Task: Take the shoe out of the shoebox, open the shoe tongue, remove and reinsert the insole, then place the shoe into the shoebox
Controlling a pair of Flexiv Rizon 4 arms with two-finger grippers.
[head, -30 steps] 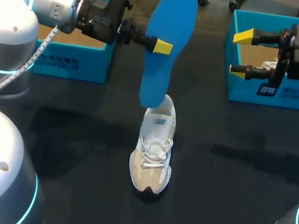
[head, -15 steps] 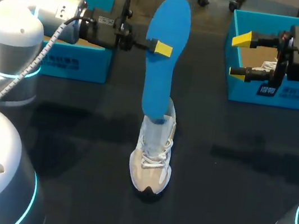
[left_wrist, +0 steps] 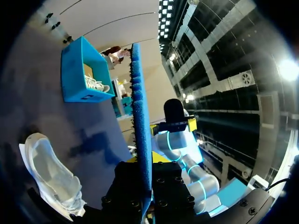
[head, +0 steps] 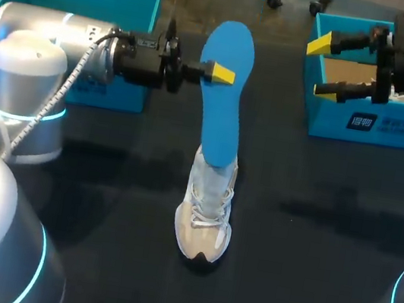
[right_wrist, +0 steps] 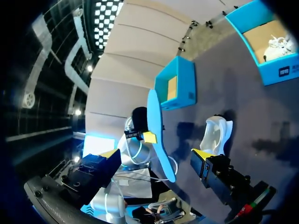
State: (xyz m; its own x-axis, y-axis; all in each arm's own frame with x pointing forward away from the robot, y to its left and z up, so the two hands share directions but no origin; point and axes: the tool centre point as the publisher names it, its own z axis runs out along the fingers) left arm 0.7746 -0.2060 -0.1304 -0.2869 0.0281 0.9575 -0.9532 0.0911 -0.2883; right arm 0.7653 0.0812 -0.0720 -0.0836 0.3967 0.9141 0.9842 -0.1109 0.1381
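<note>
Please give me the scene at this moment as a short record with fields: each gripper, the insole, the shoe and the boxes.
left gripper: shut on the insole, holding it above the shoe
insole: blue, nearly level, near end well above the shoe
shoe: white and beige, standing on the table, toe towards the camera
right gripper: open, holding nothing, over the right shoebox
right shoebox: blue, open
left shoebox: blue, open, behind the left arm

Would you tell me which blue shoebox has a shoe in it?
The right shoebox, by the right gripper: a white shoe inside; the left shoebox shows only cardboard.
</note>
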